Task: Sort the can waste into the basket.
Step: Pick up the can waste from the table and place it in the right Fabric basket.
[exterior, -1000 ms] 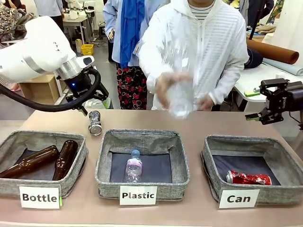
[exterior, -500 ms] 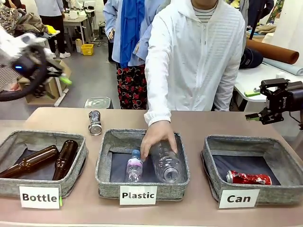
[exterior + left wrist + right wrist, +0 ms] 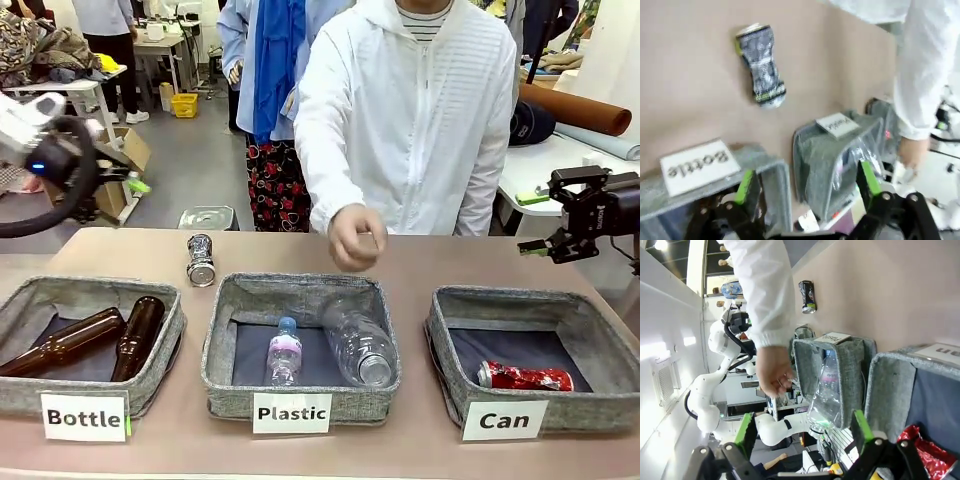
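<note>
A dented silver can [image 3: 201,259] with dark print lies on the bare table behind the Bottle basket. It also shows in the left wrist view as the silver can [image 3: 760,67], and in the right wrist view as the silver can [image 3: 807,296]. A crushed red can [image 3: 525,377] lies on the dark floor of the grey basket [image 3: 530,300] labelled "Can". My left gripper [image 3: 125,182] hangs open, high and off the table's left end, well away from the silver can. My right gripper [image 3: 532,222] is open beyond the table's right end, above the Can basket [image 3: 890,390] and the red can [image 3: 922,452].
The Bottle basket [image 3: 30,295] holds two brown glass bottles. The Plastic basket [image 3: 300,290] in the middle holds two clear plastic bottles. A person in a white jacket stands at the far side, with a fist [image 3: 355,237] held over the table behind the Plastic basket.
The person laid a large clear bottle in the Plastic basket and drew the hand back. My left arm swung away from above the silver can to the far left. The right arm stayed still.
</note>
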